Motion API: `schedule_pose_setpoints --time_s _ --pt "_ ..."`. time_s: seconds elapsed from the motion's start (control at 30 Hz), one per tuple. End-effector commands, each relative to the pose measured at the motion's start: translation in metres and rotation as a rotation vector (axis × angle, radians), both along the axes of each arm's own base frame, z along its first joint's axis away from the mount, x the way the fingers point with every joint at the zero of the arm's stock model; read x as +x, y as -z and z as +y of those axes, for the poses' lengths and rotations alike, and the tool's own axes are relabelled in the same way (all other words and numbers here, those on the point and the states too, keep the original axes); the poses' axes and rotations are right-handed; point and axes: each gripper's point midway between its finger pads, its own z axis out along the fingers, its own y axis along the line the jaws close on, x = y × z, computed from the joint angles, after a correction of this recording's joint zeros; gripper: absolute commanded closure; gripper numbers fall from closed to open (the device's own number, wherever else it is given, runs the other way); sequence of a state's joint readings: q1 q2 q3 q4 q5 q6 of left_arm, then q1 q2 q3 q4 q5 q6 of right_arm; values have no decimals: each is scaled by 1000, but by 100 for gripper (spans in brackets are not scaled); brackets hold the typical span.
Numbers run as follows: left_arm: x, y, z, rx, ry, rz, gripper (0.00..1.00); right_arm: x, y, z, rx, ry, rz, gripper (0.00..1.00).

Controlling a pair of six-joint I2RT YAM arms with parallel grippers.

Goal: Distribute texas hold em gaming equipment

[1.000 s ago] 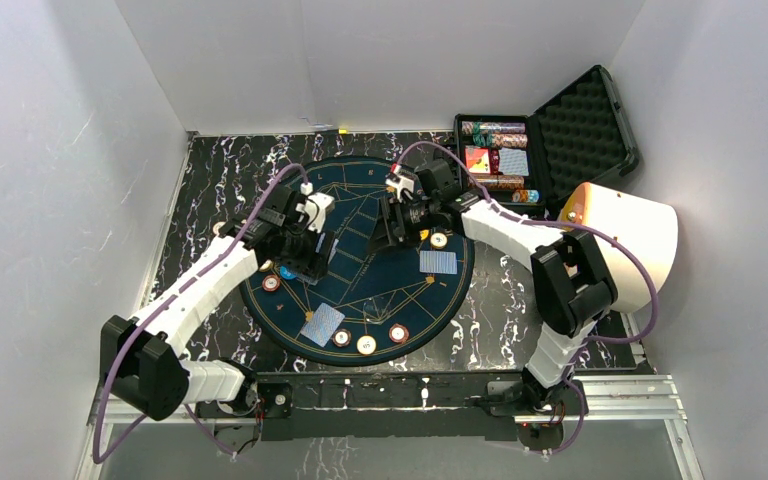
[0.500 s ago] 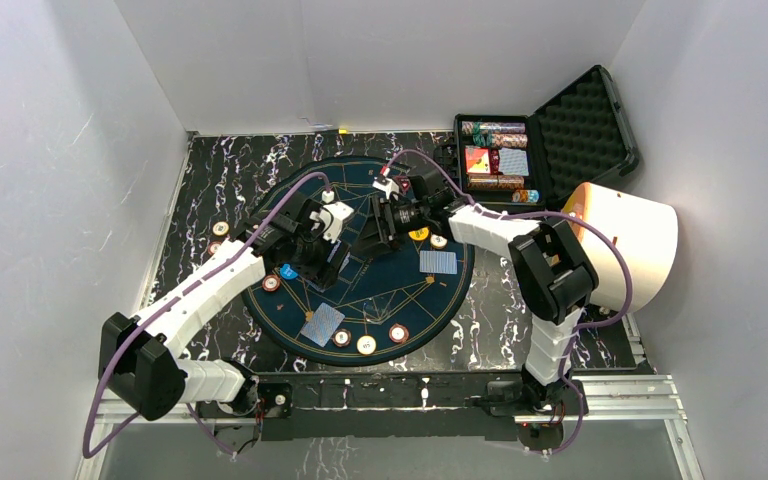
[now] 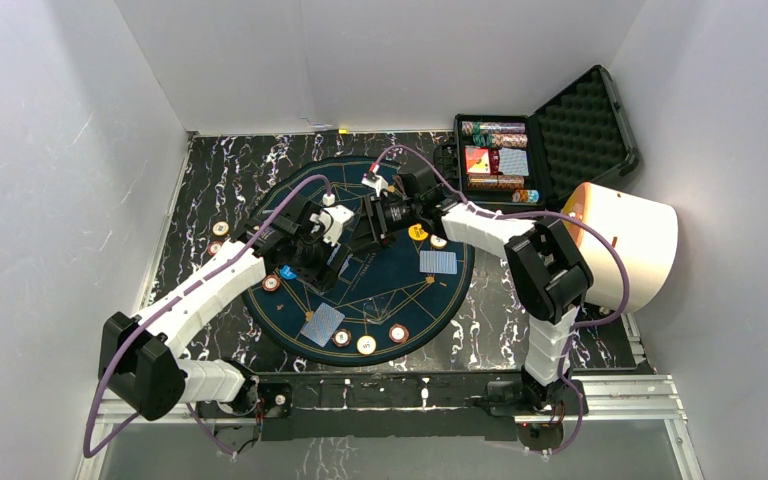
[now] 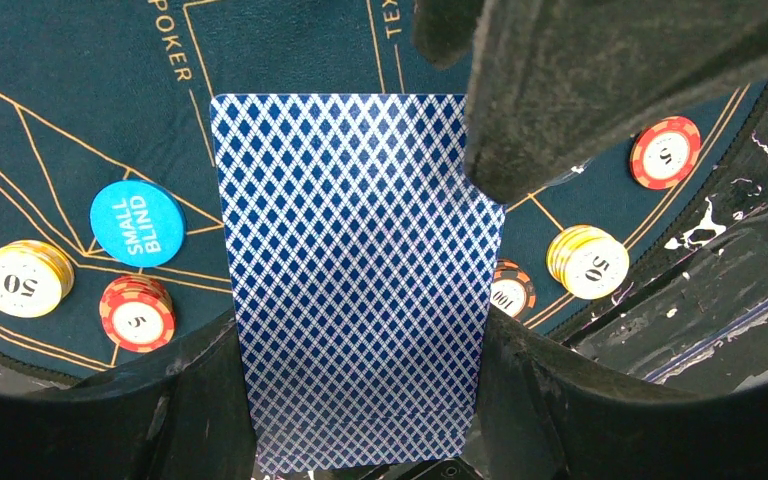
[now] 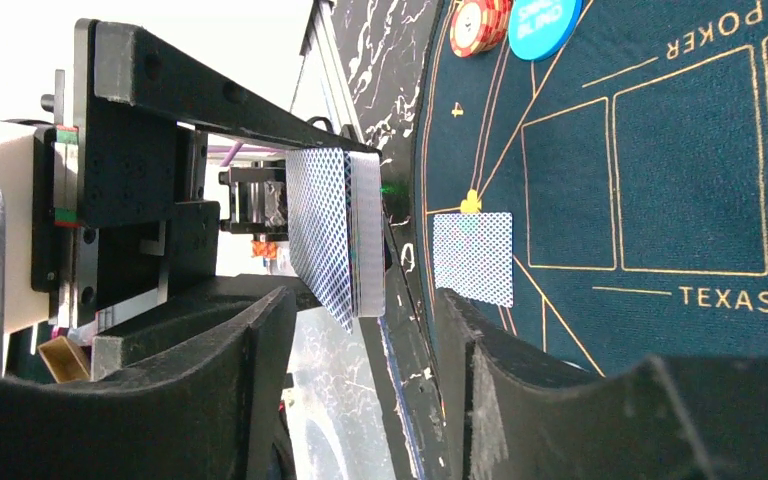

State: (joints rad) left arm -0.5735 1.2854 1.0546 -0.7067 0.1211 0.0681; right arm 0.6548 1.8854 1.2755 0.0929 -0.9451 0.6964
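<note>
As left end effector (image 4: 360,335) pinches deck (image 4: 355,240), centred

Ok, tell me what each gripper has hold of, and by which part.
The left gripper clamps the deck of cards by its two long edges, near the wrist-side end. The right gripper is open at the deck, holding nothing.

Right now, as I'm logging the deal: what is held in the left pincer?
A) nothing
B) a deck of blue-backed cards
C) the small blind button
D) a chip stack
B: the left wrist view shows the left pincer clamping a deck of blue-backed cards by its side edges.
</note>
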Motion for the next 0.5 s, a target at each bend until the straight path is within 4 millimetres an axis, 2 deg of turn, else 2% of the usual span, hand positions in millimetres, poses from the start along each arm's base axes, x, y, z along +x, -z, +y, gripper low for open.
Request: schedule_pose_setpoints --time_s 0.0,0.27,0.47 --pt "-5 -8 -5 -36 29 -17 100 4 -15 9 30 -35 -60 42" --pt "-6 -6 -6 -36 29 -9 100 4 -17 7 13 -38 -82 65" --pt "-7 -3 -6 -33 32 1 100 3 -23 5 11 -40 -99 75"
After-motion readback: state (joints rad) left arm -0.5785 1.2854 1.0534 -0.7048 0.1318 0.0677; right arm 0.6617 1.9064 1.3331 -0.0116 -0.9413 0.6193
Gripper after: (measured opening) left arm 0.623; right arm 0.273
